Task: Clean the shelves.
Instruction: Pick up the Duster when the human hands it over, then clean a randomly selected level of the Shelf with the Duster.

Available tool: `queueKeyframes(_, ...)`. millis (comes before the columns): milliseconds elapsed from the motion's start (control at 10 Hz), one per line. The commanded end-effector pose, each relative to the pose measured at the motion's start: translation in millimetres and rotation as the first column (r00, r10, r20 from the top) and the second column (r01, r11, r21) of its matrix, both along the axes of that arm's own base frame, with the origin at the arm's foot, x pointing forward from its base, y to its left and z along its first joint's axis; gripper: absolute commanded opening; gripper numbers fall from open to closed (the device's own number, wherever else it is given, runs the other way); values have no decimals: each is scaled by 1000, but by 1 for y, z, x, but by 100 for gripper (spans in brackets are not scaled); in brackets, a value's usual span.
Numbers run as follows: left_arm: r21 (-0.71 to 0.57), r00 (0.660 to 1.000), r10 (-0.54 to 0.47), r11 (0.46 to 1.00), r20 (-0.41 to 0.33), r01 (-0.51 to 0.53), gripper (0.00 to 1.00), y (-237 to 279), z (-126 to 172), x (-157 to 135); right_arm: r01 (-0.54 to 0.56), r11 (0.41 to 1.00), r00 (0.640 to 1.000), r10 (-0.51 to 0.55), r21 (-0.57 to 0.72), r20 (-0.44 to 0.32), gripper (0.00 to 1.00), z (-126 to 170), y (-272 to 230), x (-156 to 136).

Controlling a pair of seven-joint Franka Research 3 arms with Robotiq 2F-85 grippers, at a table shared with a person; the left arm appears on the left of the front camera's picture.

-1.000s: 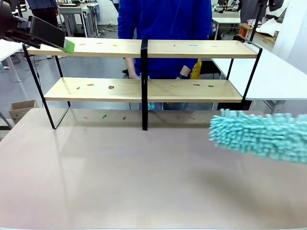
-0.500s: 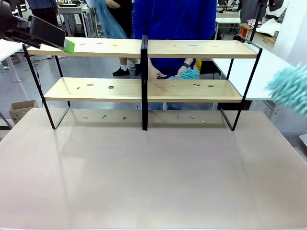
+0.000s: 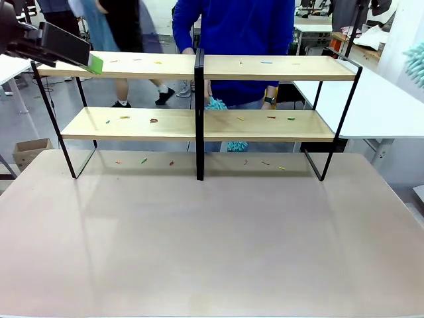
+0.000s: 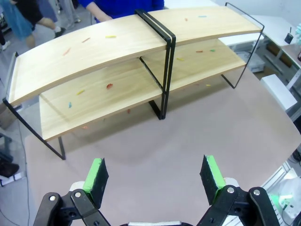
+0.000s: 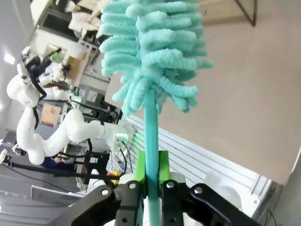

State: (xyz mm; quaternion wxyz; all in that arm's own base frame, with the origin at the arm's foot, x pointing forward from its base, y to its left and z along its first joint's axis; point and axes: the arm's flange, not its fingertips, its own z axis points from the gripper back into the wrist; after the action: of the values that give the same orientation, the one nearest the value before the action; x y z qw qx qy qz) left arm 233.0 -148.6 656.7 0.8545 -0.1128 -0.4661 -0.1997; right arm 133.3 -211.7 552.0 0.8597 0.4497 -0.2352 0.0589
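Front view has the shelves (image 3: pixel 278 68) standing across the far part of the table (image 3: pixel 212 252), two pale wood boards in a thin black frame with a black post in the middle. Small coloured scraps (image 3: pixel 154 120) lie dotted over both boards, and more sit on the tabletop beneath the lower one. I'd judge the unit stiff but light: a frame that thin could slide or rock under a hard shove, so it wants brushing rather than pushing. If it needs steadying, the post or an end upright looks the sounder place to press. The scraps look light enough to scatter with a gentle sweep.

Out at the right, the duster (image 5: pixel 150 47) is a fat teal mop of soft fronds on a slim teal stick, surely light and floppy at the head. The right gripper (image 5: pixel 151 167) is clamped tight on that stick, low down, with the head standing well clear of the green pads. That seems the only sensible hold, though the smooth stick might twist.

The left gripper (image 4: pixel 155 175) hangs high over the table facing the shelves, its fingers spread wide with nothing between them.

Behind the shelves stands a person in a blue top (image 3: pixel 232 26), with something teal and fluffy (image 3: pixel 215 104) showing near the post.
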Motion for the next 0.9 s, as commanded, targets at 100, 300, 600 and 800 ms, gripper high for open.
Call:
queueKeyframes(100, 0, 1000, 3, 1000, 3, -3, 100, 1, 0, -1, -30, 998, 1000, 31, -46, 7, 12, 4, -5, -10)
queueKeyframes(300, 0, 1000, 3, 1000, 3, -3, 100, 1, 0, -1, -30, 998, 1000, 31, -46, 7, 12, 4, -5, -10)
queueKeyframes(600, 0, 1000, 3, 1000, 3, -3, 100, 1, 0, -1, -30, 998, 1000, 31, -46, 7, 12, 4, -5, -10)
queueKeyframes(800, 0, 1000, 3, 1000, 3, -3, 100, 1, 0, -1, -30, 998, 1000, 31, -46, 7, 12, 4, -5, -10)
